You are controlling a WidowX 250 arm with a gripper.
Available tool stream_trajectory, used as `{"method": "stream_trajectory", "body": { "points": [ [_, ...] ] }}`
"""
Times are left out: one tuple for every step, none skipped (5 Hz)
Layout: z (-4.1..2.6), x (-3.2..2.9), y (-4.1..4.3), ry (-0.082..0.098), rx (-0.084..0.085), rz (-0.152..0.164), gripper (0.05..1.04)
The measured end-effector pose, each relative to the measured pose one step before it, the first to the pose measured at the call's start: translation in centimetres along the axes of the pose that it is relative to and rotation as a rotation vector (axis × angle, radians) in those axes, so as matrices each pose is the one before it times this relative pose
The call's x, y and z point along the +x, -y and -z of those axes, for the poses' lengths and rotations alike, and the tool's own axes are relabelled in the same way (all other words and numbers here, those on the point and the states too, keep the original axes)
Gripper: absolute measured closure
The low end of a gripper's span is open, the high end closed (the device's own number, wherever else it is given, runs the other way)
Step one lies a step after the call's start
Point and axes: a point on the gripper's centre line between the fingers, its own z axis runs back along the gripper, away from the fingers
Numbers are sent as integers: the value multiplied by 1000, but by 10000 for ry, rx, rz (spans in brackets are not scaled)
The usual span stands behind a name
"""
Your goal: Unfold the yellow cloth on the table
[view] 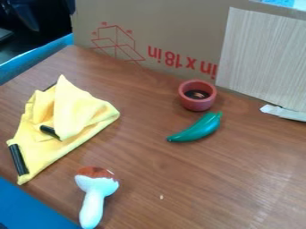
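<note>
Green toy chili pepper is lying just beside the red cup, its long axis slanting toward upper right | yellow cloth is lying at view's left | my gripper's state: I'm failing to tell

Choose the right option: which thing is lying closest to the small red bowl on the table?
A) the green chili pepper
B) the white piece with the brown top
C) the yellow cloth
A: the green chili pepper lies just in front of the small red bowl, while the yellow cloth is well off to the picture's left.
</note>
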Motion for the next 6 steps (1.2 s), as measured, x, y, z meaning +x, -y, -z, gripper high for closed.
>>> {"method": "stream_trajectory", "body": {
  "points": [
    [772, -639, -185, -285, 49, 20, 83],
    [32, -2143, -2451, -355, -599, 81, 83],
    [-217, -1638, -990, -147, -283, -30, 83],
    [1001, -1223, -1566, -49, 149, -350, 83],
    [1911, -984, -1577, 486, 215, -971, 83],
    [2755, -1150, -483, 115, 464, -623, 83]
  ]
}}
